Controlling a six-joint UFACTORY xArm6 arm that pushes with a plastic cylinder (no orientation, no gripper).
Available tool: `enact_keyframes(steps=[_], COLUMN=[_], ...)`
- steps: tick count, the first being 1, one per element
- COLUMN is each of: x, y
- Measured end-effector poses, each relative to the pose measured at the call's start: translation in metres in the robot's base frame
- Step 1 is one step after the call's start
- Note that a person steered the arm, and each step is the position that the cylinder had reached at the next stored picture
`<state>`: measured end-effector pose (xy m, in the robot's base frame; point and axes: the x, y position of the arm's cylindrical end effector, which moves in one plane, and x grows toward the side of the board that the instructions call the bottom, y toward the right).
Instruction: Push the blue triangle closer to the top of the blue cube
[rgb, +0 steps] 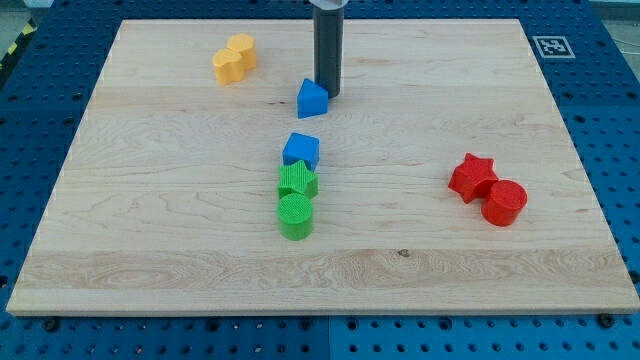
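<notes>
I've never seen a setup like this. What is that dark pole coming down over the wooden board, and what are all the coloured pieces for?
The dark pole is the end of a robot arm; its lower end, my tip, slides along the pale wooden board to push blocks. It holds nothing. The one camera looks down at the board. My tip stands just right of the small blue triangle block. Below lie a blue cube, a green star-like block and a green cylinder. Two yellow blocks sit top left; a red star and red cylinder sit right.

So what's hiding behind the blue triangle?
My tip stands right behind the blue triangle, at its upper right, seemingly touching. The triangle's far side and the wood just behind it are covered.
</notes>
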<state>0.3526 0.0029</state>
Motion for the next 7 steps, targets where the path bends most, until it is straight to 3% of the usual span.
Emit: enact_keyframes(steps=[3,4,5,7], x=[0.027,-0.022,-0.014,0.017], y=[-0.009,-0.014,-0.047,-0.052])
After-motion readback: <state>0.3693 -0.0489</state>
